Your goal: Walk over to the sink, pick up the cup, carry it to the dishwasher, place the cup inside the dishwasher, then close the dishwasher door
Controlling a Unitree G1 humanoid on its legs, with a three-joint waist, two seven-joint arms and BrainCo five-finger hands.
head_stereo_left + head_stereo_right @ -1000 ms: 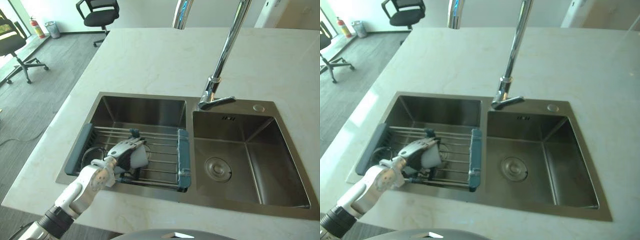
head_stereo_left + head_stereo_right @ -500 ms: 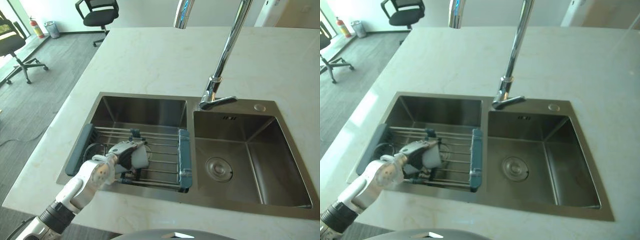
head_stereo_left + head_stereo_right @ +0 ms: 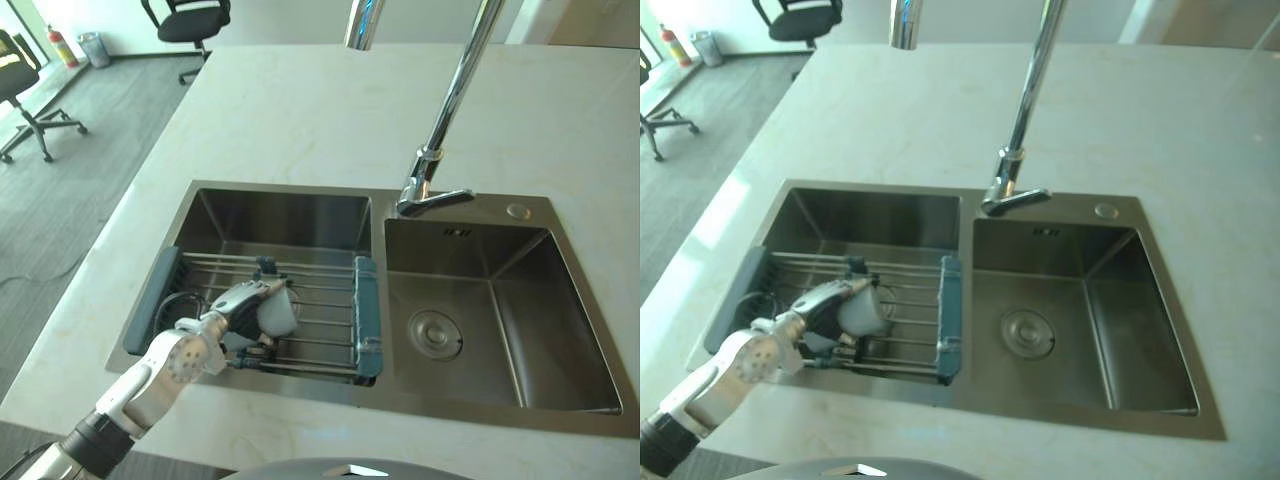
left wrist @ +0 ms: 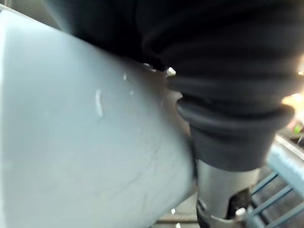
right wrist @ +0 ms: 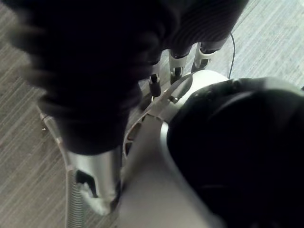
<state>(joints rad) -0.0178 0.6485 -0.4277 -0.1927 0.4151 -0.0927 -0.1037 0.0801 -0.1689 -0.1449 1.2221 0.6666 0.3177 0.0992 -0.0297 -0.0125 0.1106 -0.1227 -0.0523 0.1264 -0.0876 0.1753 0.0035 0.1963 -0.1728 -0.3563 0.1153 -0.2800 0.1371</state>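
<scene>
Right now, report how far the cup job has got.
Done: the robot stands at the sink. In hand: the left hand is closed over the cup, which lies on the rack in the left basin, not yet lifted. The right hand hangs idle. Left: carrying it, loading it, closing the dishwasher door.

Well beyond the fingers (image 3: 262, 289) of the left hand (image 3: 228, 308): broad pale countertop (image 3: 300, 110), faint veining, evenly lit. Left of the fingers, past the counter edge: grey striped carpet (image 3: 70, 200). Far beyond them: black office chair (image 3: 188, 22) by a white wall (image 3: 115, 15). Second chair (image 3: 18, 75) further left. Red fire extinguisher (image 3: 62, 45) beside a grey bin (image 3: 92, 47). Bright corner there, possibly a window.
</scene>
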